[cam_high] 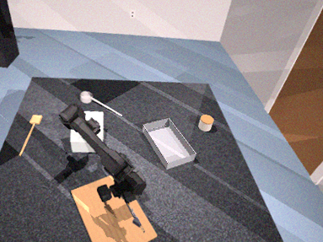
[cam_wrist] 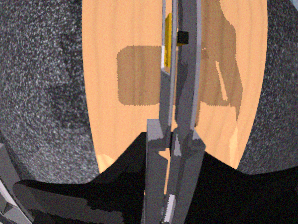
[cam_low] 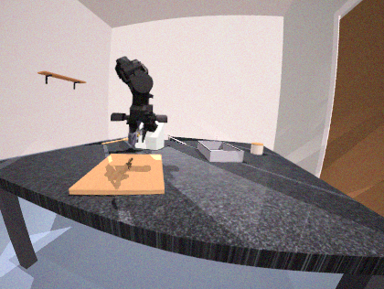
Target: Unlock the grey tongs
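The grey tongs [cam_high: 136,222] [cam_low: 132,139] [cam_wrist: 187,85] are held in the air over the wooden board [cam_high: 140,238] [cam_low: 91,185] [cam_wrist: 107,120]. In the wrist view their two long arms lie close together with a thin gap, with a yellow strip and a small black block along them. The tongs' far end is cut off at the top there, so I cannot tell whether the lock is released. My gripper [cam_high: 117,193] [cam_wrist: 158,137] is shut on the tongs, one finger on each side. The roasting tin [cam_high: 192,155] [cam_low: 226,155] stands behind and right of the board, with no tongs on it.
A white block [cam_high: 82,145] [cam_low: 155,142] stands near the arm's base. A white ladle [cam_high: 86,97] lies at the back, and a wooden spatula [cam_high: 35,119] lies at the left. A white jar with an orange lid [cam_high: 205,122] [cam_low: 257,148] stands right of the tin.
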Controlling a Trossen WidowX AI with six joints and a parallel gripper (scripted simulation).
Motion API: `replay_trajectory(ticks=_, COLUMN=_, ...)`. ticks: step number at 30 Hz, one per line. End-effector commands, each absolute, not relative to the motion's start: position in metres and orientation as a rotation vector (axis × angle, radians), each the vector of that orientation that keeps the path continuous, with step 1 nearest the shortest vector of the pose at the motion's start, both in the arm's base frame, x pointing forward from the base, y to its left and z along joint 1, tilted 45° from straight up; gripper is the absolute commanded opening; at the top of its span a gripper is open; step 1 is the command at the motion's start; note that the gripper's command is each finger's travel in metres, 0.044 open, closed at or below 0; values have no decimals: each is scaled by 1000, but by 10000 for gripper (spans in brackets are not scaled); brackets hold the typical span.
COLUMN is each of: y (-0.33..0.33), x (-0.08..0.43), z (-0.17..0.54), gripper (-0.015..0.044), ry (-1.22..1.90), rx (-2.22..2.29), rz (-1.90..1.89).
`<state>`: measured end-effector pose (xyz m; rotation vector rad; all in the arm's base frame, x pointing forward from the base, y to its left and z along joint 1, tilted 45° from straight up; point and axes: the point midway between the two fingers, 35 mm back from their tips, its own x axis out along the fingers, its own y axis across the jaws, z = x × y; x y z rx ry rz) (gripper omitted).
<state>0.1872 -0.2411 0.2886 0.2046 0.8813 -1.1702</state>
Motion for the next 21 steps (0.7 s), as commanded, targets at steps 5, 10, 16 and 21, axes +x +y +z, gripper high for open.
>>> replay_trajectory(ticks=5, y=-251, x=189, z=277, gripper=-150, ry=888, rx=201, rz=-1165)
replay_trajectory(ticks=10, y=-256, x=189, z=271, gripper=-150, ry=887, rx=200, rz=-1166)
replay_trajectory(ticks=16, y=-263, x=189, z=264, gripper=-150, ry=887, rx=198, rz=-1166)
replay_trajectory(ticks=21, y=-269, x=189, z=259, gripper=-150, ry=886, rx=197, rz=-1166)
